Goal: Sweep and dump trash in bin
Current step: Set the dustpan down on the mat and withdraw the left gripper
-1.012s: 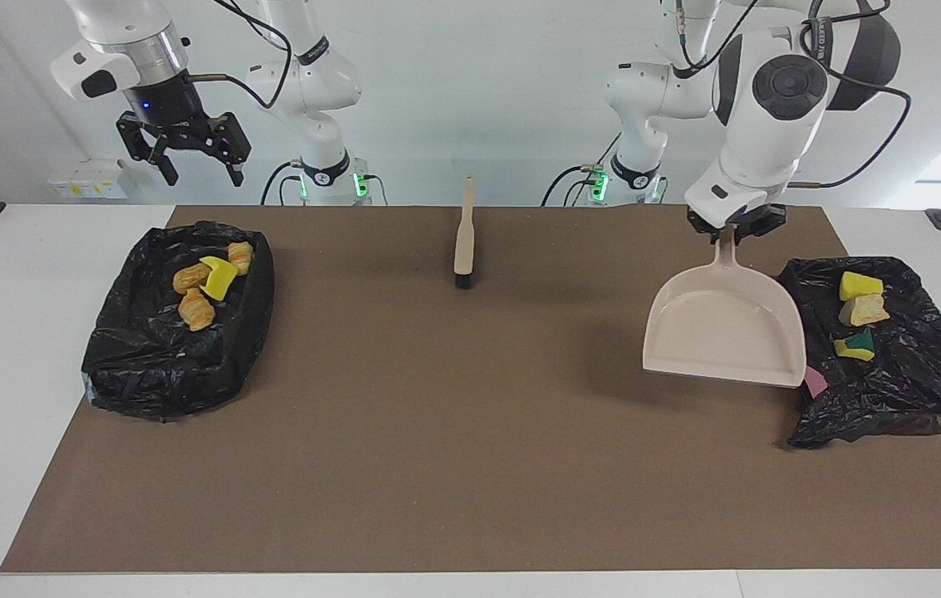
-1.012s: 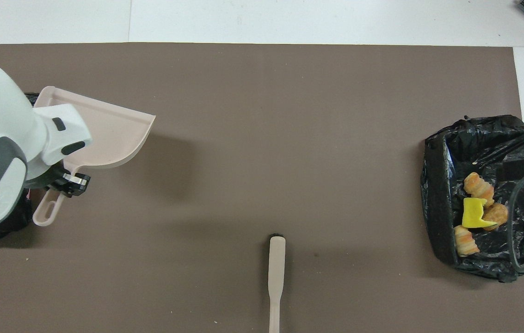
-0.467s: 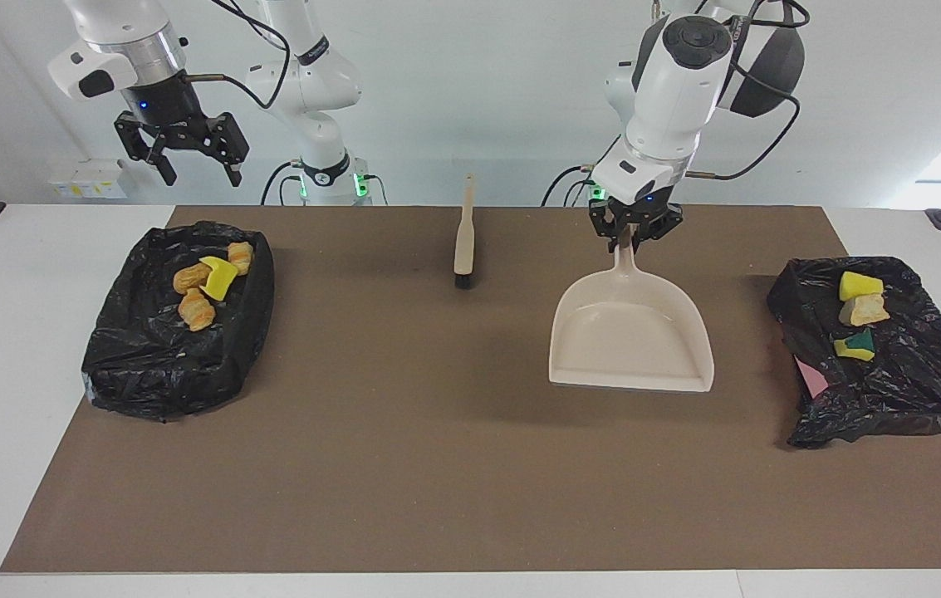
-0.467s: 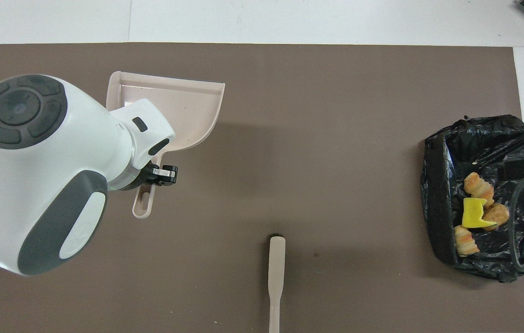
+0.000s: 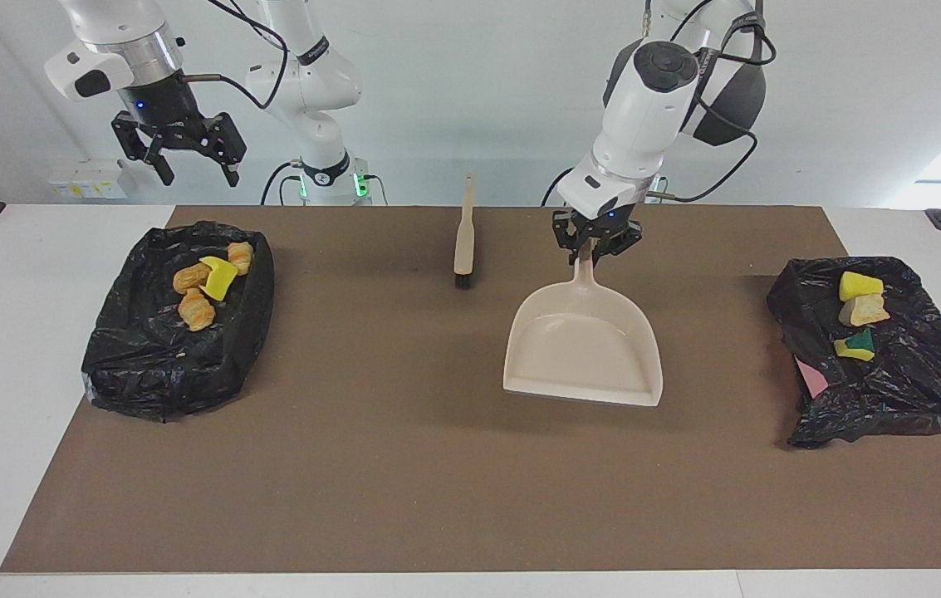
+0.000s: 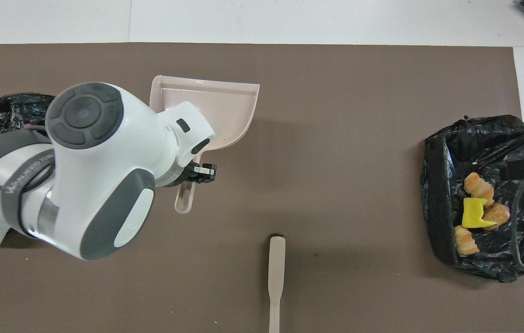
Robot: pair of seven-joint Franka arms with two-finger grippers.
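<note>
Trash (image 5: 206,284) sat in two black bag-lined bins: four scraps in the bin (image 5: 175,332) at the right arm's end, three (image 5: 859,311) in the bin (image 5: 894,365) at the left arm's end. Left gripper (image 5: 595,243), fingers pinching the dustpan (image 5: 585,345) handle, held it over mid-mat. Right gripper (image 5: 181,154) hung above its bin, fingers spread. Brush (image 5: 464,237) lay on the worktop near the robots.

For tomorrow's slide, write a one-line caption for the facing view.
Left gripper holds the empty dustpan by its handle above the mat; right gripper waits open over a trash-filled bin.
</note>
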